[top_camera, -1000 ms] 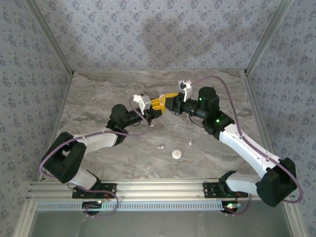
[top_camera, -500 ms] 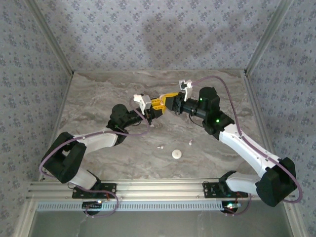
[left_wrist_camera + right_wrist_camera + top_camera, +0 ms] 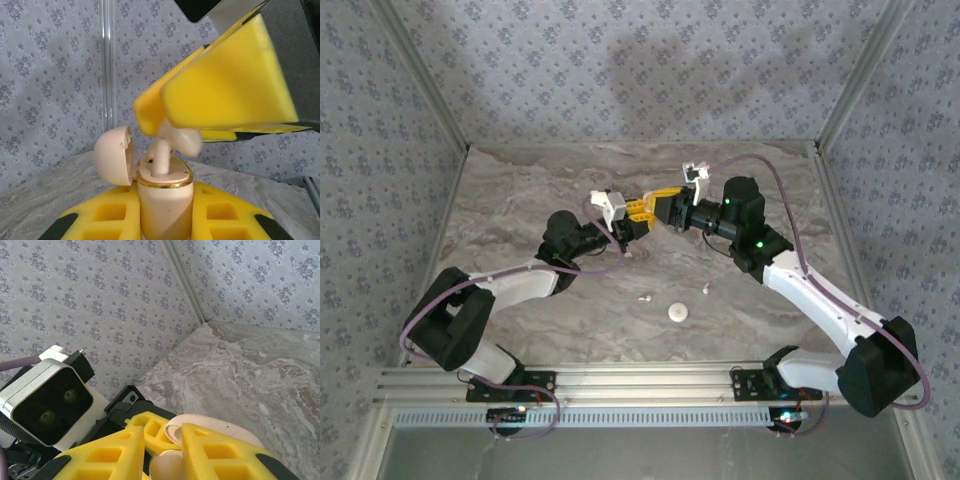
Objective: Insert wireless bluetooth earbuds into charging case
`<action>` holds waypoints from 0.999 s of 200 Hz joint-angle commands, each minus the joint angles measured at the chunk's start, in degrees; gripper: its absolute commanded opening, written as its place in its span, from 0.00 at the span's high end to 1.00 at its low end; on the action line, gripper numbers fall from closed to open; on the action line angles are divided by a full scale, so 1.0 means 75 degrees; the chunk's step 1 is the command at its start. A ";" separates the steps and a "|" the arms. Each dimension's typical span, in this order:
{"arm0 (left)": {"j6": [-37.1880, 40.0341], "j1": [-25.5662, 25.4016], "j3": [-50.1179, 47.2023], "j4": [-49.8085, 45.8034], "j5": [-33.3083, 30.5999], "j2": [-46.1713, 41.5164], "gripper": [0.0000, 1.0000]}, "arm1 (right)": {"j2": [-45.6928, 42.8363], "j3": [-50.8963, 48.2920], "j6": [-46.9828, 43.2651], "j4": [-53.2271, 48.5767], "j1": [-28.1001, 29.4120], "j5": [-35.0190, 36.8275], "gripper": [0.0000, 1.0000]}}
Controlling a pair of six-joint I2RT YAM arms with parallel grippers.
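Hardly shifted from a second ago: same nose-to-nose meeting over mid-table, with only the right arm's near elbow drawn slightly leftward.

From above: left gripper [image 3: 636, 216] and right gripper [image 3: 666, 209] tip to tip over the marble-patterned table [image 3: 520, 190], yellow fingers overlapping, grip too small to make out from this height. Two loose earbuds [image 3: 645, 297] lying on the tabletop nearer the bases, well apart from the grippers, one to the left and one to the upper right of a round white piece [image 3: 678, 312].

From the left wrist: left gripper [image 3: 165, 220] closed narrow around the cream charging case [image 3: 165, 192], held upright between the yellow fingers. Gold ring round the case's mouth, domed lid [image 3: 114, 156] hinged open to the left. Earbud [image 3: 172, 142] standing stem-down in the case's opening, its bud pinched by the right gripper [image 3: 161, 120] coming in from the upper right, jaws narrow on it. Bud slightly blurred.

From the right wrist: right gripper [image 3: 167, 455] at the bottom edge, fingers close together with a cream rounded shape between them; cannot tell whether earbud or case. Just behind, pale curve of the open lid and a yellow fingertip of the left gripper. Left arm's wrist camera [image 3: 47, 407] at the left, two dark lenses in a pale housing, facing this way.
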 commanded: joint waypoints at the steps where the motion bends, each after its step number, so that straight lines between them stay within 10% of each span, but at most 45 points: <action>1: -0.0152 -0.0043 0.0384 0.0781 -0.0179 -0.0265 0.89 | 0.0221 -0.0242 0.0089 -0.0562 0.0056 -0.0470 0.71; 200: -0.0071 -0.0046 0.0323 0.0705 -0.0093 -0.0377 0.89 | 0.0517 0.0201 -0.0074 -0.1193 0.0008 -0.0108 0.66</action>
